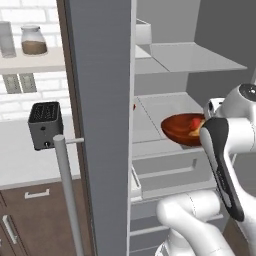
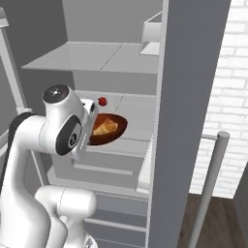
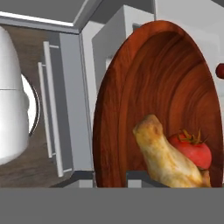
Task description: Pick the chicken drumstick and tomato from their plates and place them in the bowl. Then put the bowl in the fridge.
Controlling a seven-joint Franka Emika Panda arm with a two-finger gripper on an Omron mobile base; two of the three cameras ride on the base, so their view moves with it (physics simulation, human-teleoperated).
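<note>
The bowl [image 1: 183,129] is held in the air at the front of a middle shelf [image 2: 138,114] inside the open fridge [image 2: 116,58], and it carries both the chicken drumstick [image 3: 168,157] and the tomato [image 3: 192,149], so the loading part of the task looks done and the placing step looks nearly finished. The tool [image 3: 111,178] is closed down almost fully, its 2 dark tips pinching the near rim of the bowl at the bottom of the hand view; I judge it has hold of the bowl by that rim. The relation that matters next is that the bowl lies straight ahead of the tool, deeper into the fridge, with the arm reaching in from the side away from the door. In the hand view the drumstick's long axis runs diagonally from the bowl's middle toward the near rim, and the tomato rests touching it on the far side. In both base views the bowl's near edge appears level with or slightly past the shelf's front edge, so letting go here could risk a tip; a little more push inward seems wise. A small red item [image 2: 102,101] lies further back on the same shelf, apart from the bowl. The fridge door [image 1: 102,125] stands open to the left with its bar handle [image 1: 67,190] toward the camera.
</note>
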